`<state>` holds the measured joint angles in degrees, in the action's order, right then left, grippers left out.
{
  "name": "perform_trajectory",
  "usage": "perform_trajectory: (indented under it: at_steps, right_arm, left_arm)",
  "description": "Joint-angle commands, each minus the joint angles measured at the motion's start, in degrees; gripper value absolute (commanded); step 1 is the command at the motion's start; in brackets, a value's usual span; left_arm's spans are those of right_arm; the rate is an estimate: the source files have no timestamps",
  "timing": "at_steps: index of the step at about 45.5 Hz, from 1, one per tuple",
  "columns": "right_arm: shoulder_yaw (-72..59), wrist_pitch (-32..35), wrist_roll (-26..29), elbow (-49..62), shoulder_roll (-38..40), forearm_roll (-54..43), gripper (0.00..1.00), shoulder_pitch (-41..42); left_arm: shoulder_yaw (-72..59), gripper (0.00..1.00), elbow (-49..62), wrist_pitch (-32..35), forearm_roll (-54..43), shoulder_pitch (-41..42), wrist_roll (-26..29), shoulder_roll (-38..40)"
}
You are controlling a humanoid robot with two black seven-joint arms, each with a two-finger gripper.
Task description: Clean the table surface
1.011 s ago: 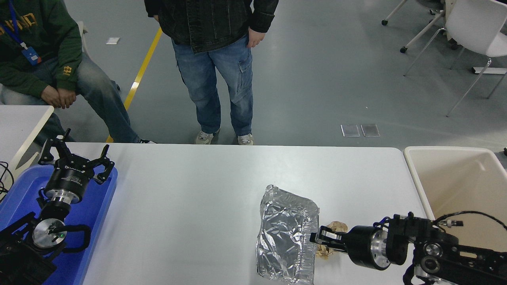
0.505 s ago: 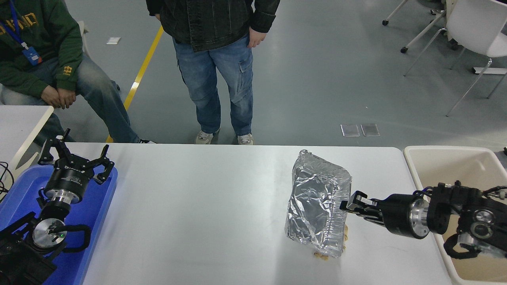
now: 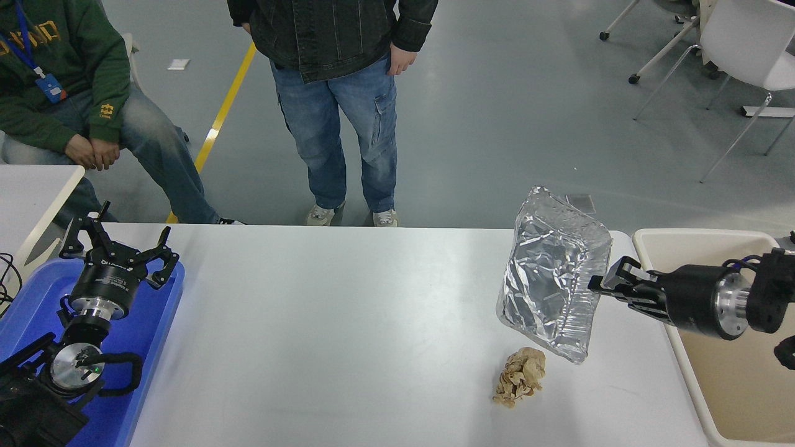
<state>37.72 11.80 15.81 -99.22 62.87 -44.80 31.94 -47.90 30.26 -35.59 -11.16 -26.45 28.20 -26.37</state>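
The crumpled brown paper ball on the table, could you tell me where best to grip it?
Pinch the crumpled brown paper ball across its narrower middle, coming straight down from above: it lies loose on the table surface, standing clear of the foil tray.

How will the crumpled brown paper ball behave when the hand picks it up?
The crumpled brown paper ball is probably very light and soft, so it should squash under a grip. Its irregular, wrinkled shape suggests it would hardly roll on the table surface.
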Motion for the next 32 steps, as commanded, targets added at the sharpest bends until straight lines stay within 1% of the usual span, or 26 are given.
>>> perform_trajectory:
  at_steps: [1, 19, 32]
  right_arm:
    - [0.7, 0.3, -2.0, 0.8, 2.9, 0.9, 0.00, -0.6]
    - [0.3, 0.3, -6.2, 6.1, 4.9, 0.9, 0.00, -1.8]
    - [-0.3, 0.3, -8.9, 11.9, 5.2, 0.8, 0.00, -2.2]
  left_arm:
    - [0.0, 1.00, 0.0, 0.0, 0.0, 0.0, 0.0, 0.0]
    - [0.0, 1.00, 0.1, 0.0, 0.0, 0.0, 0.0, 0.0]
    - [0.0, 1.00, 0.1, 0.0, 0.0, 0.0, 0.0, 0.0]
